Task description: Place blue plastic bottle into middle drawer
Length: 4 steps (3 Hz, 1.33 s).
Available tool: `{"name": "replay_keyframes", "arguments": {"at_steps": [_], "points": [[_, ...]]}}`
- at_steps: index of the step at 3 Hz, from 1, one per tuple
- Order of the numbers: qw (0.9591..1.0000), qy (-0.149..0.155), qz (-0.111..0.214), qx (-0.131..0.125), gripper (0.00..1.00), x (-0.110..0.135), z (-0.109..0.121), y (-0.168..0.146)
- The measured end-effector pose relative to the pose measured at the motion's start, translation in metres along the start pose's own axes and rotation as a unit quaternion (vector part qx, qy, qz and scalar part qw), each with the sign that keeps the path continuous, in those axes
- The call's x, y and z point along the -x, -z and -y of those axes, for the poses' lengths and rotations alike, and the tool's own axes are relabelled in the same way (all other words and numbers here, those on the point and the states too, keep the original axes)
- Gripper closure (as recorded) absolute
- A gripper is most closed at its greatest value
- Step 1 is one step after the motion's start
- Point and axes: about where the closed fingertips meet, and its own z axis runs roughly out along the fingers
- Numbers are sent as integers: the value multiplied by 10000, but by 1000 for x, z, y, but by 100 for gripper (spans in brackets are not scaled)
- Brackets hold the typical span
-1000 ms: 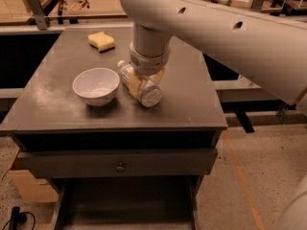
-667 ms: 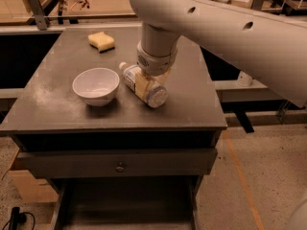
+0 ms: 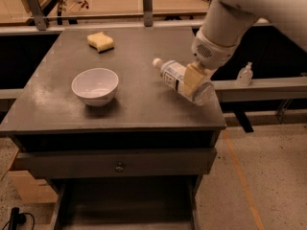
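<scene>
Gripper (image 3: pixel 194 79) above table's (image 3: pixel 144 102) right edge, clamped across bottle (image 3: pixel 173 74) at mid-body; grip there likely for balance. Bottle tilted: cap up and left of gripper, base down and right, seemingly lifted clear of table. Drawer (image 3: pixel 124 202) pulled out, well below and left of gripper, under knobbed front (image 3: pixel 115 163); ready to receive. Bowl (image 3: pixel 95 85) left of gripper, sponge (image 3: pixel 100 41) far left and behind, both off likely path. Pump bottle (image 3: pixel 245 74) right of gripper on ledge. Next, by judgement: carry past table front, then lower.
</scene>
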Motion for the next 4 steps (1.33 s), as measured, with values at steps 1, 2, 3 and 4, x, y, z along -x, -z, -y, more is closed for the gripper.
{"name": "replay_keyframes", "arguments": {"at_steps": [1,2,3,4], "points": [[9993,253,124,259,100,-57,10,28],[9934,785,274,789,100,-99,-19,41],[9889,1181,370,825,100,-103,-21,43],[9798,1586,475,1118,100,-108,-49,49]]}}
